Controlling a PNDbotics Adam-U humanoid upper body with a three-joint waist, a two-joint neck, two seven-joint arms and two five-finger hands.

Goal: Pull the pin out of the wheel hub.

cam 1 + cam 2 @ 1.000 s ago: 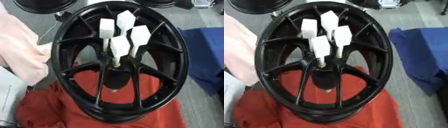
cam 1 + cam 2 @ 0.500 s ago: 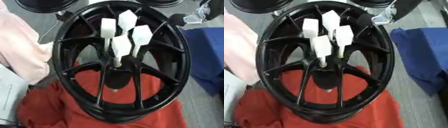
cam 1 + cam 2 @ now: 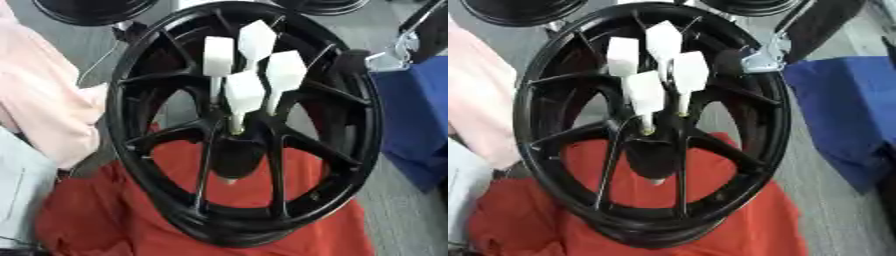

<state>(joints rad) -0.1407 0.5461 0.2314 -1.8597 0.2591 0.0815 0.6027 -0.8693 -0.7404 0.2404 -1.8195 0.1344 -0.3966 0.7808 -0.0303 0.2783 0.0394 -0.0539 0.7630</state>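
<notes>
Lying face up across most of both views, one black spoked wheel (image 3: 241, 125) rests on a red cloth (image 3: 114, 215) that spreads beneath its lower rim, with a blue cloth (image 3: 842, 110) at the right side and a pale pink fabric (image 3: 39, 105) at the left. Parts of two more dark wheels (image 3: 514, 10) show along the far edge. At the wheel's middle sits the wheel hub (image 3: 236, 150), a dark barrel hanging just below the point where the spokes meet. Four pins stand in the hub area, each a thin stem topped by a white cube-like block: the nearest pin (image 3: 243, 95) rises from a brass-coloured socket just above the hub, and the other three white-topped pins (image 3: 254, 42) fan out behind and above it, close together but with separate blocks. The robot's right hand (image 3: 732, 61) comes in from the upper right on a black arm with a silver joint (image 3: 767, 55), and its dark tip hovers above the wheel's upper right part. It sits to the right of the blocks and near the rightmost one, well above the hub, touching no pin that I can see. Dark against the dark rim, the hand is hard to read, so whether its fingers are straight or curled cannot be told.
</notes>
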